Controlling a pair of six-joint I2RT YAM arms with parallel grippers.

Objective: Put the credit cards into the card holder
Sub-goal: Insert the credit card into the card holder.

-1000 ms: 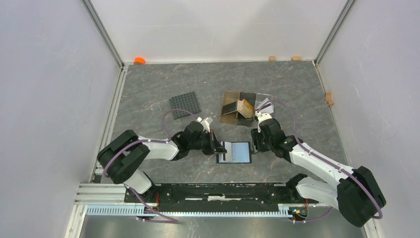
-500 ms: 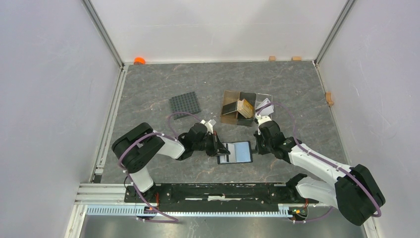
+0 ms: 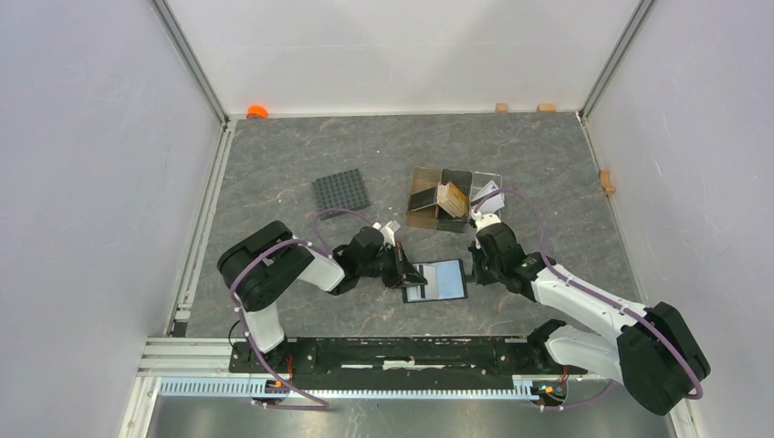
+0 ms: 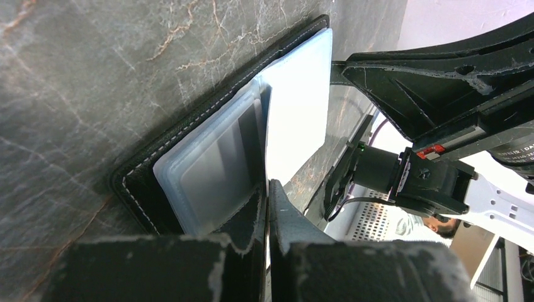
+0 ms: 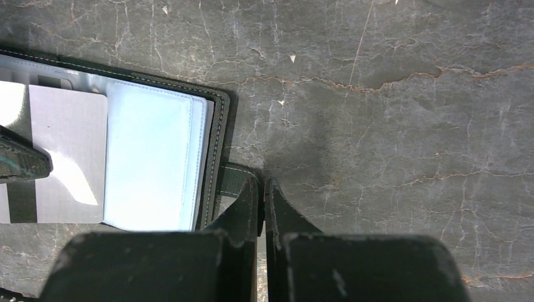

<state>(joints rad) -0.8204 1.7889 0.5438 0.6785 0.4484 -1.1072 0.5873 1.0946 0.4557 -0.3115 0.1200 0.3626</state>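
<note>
Left gripper point(image 4: 267, 189) clamped on whitish dark-striped credit card point(image 5: 66, 145), over open card holder point(image 5: 151, 157): glossy pale sleeves, stitched black rim, on veined grey table point(image 5: 390, 126). Right gripper point(image 5: 263, 185) pinches holder's strap tab point(image 5: 230, 179).

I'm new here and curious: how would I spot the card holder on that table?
On the grey stone-patterned table, look just ahead of the arms' bases, between the left gripper and right gripper. The card holder lies open there, black outside, pale blue inside; the black gridded mat and brown box sit farther back.
</note>
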